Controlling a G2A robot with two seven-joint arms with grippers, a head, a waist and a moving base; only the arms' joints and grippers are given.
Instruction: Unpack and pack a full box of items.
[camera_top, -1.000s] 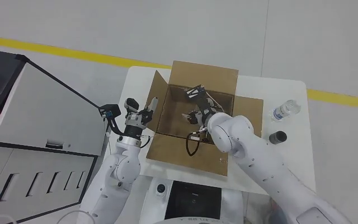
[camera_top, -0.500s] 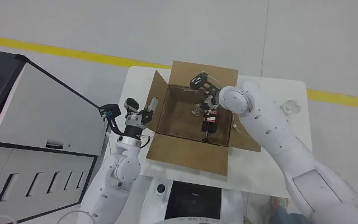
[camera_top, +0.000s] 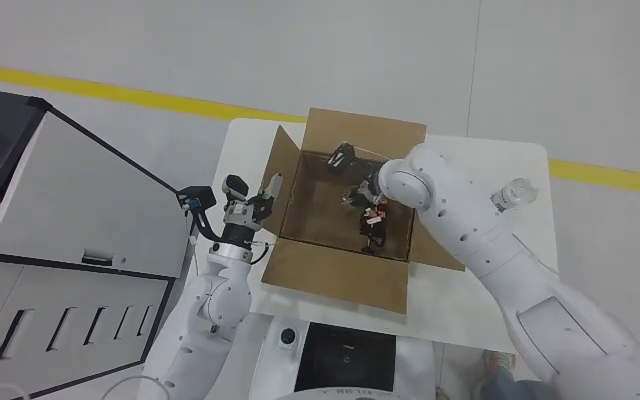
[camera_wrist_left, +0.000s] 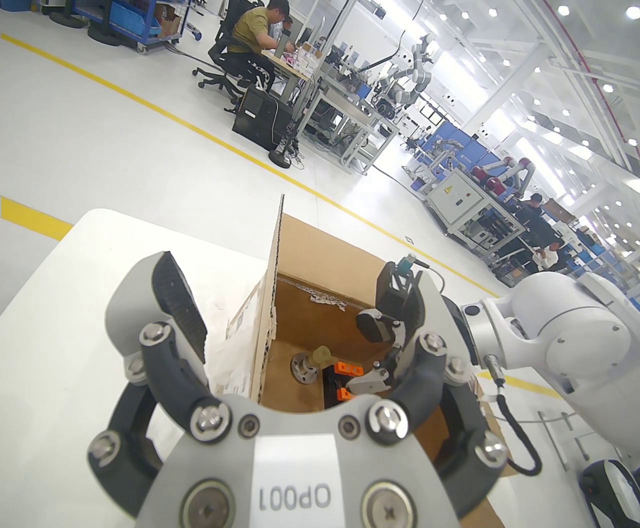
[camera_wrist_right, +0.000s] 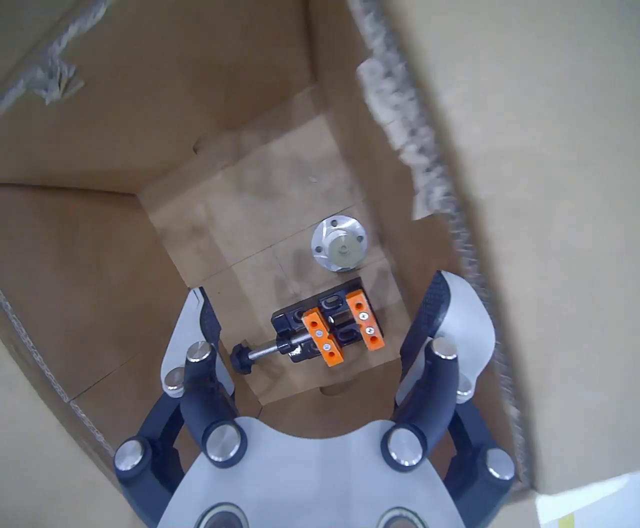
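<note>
An open cardboard box (camera_top: 300, 255) stands in the middle of the white table. On its floor lie a small black vise with orange jaws (camera_wrist_right: 327, 332) (camera_top: 372, 215) (camera_wrist_left: 342, 380) and a round metal flange (camera_wrist_right: 341, 247) (camera_wrist_left: 307, 367). My right gripper (camera_wrist_right: 320, 294) (camera_top: 358, 195) hangs inside the box at a tilt, to one side of the vise, open, with nothing between its fingers. My left gripper (camera_wrist_left: 285, 300) (camera_top: 252, 192) stands open and empty over the table, just outside the box's left flap.
A clear plastic bottle (camera_top: 512, 193) lies on the table (camera_top: 250, 140) to the right of the box, partly behind my right arm. A grey cabinet (camera_top: 70, 200) stands off the table's left side. The box walls close in tightly around the right gripper.
My right arm swung from the near side of the box round to its right side, uncovering the vise; its gripper stayed over the box interior. The left arm has kept still.
</note>
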